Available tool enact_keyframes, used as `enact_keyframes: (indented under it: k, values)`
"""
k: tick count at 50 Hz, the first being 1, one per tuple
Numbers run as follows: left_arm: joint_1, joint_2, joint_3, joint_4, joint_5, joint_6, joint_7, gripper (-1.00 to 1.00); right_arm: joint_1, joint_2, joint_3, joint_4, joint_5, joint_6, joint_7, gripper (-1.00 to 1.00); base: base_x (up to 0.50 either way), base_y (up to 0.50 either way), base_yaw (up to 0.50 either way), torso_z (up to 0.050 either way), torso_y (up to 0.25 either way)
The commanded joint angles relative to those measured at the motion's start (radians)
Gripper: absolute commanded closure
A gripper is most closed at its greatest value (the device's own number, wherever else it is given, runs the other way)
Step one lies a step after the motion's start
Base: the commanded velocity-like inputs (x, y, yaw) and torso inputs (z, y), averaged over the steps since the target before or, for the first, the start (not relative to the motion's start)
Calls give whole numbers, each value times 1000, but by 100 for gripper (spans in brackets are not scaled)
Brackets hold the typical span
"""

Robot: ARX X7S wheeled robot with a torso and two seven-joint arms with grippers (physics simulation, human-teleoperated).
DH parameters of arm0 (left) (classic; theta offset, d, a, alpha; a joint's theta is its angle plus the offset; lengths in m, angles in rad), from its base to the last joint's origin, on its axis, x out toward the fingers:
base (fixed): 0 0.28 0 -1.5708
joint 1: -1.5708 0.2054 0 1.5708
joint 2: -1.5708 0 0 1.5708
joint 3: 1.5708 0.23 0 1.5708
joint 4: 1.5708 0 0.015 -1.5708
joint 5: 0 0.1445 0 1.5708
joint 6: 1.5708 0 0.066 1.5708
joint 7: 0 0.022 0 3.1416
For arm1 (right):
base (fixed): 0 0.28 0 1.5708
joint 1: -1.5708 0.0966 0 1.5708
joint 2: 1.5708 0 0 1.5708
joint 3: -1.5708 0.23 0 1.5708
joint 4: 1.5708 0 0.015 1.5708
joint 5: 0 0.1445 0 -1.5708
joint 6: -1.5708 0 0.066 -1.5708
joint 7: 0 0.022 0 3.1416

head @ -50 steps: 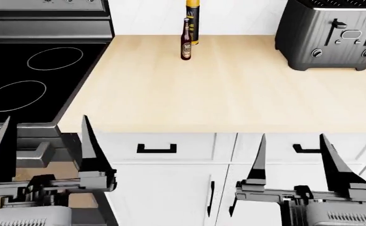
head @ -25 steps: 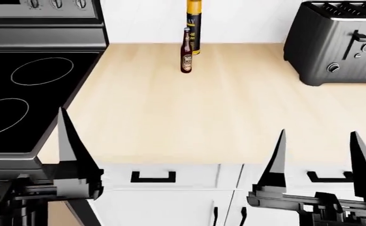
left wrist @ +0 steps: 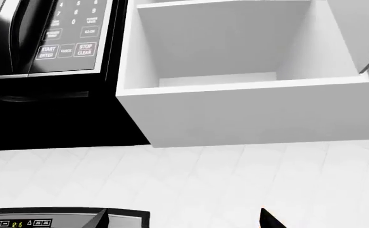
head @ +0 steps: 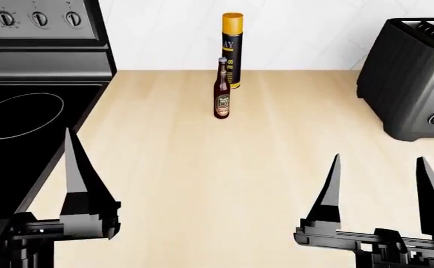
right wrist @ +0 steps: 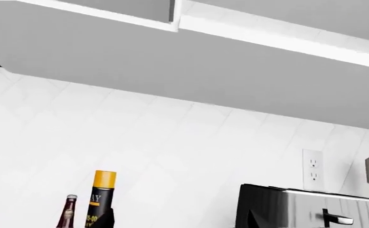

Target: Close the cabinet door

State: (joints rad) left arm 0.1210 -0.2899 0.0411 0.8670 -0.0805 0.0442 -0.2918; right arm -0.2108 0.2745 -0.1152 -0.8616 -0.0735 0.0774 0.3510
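The wall cabinet stands open in the left wrist view, its bare white inside showing beside the microwave. The cabinet door shows as a white panel swung out at the cabinet's far side. My left gripper is open and well below the cabinet, in front of the tiled wall. In the head view only one finger of the left gripper is in frame. My right gripper is open over the counter, holding nothing. The right wrist view looks up at the cabinet's grey underside.
On the wooden counter stand a brown bottle, a yellow-capped spray can behind it and a black toaster at the right. A black stove lies at the left. A wall outlet sits above the toaster.
The head view has moved forward: the counter's front edge and the drawers below have left the frame. Both grippers have risen over the counter and stay open.
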Motion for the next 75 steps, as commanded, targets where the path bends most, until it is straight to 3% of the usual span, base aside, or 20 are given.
enact_keyframes:
  k: [1,9,22,36,40,42,44,51,60,75]
  values:
    - [4,-5,2,-1,0,5,-6,-100,0,4,2,8,7,-5,8,-100,500,0,0,0,0]
    - [7,-8,3,-5,-1,11,-10,-100,-3,7,-2,13,0,-15,15,-100,465,0,0,0,2]
    - [6,-14,4,-10,-4,15,-16,-100,-7,17,28,-3,30,-37,29,-100,0,0,0,0,0]
    - [-10,-21,9,15,-3,-15,-25,-100,30,40,182,-184,50,52,73,-100,0,0,0,0,0]
    - [-15,-24,10,24,-6,-26,-26,-100,59,-6,223,-185,22,46,19,-100,0,0,0,0,0]
    - [-19,-27,8,31,-10,-33,-27,-100,89,-97,268,-186,-14,31,-86,-100,0,0,0,0,0]
    - [-20,-29,7,38,-12,-37,-28,-100,146,-270,346,-186,-68,7,-280,-100,0,0,0,0,0]
    - [-20,-34,0,51,-16,-42,-34,-100,257,-274,388,-186,-87,42,-319,-100,0,0,0,0,0]
    - [-21,-40,-3,63,-16,-51,-41,-100,528,-274,400,-186,-154,260,-420,-100,0,0,0,0,0]
    - [-22,-46,2,69,-12,-56,-48,-100,941,-274,283,-186,-391,575,-608,-100,0,0,0,0,0]
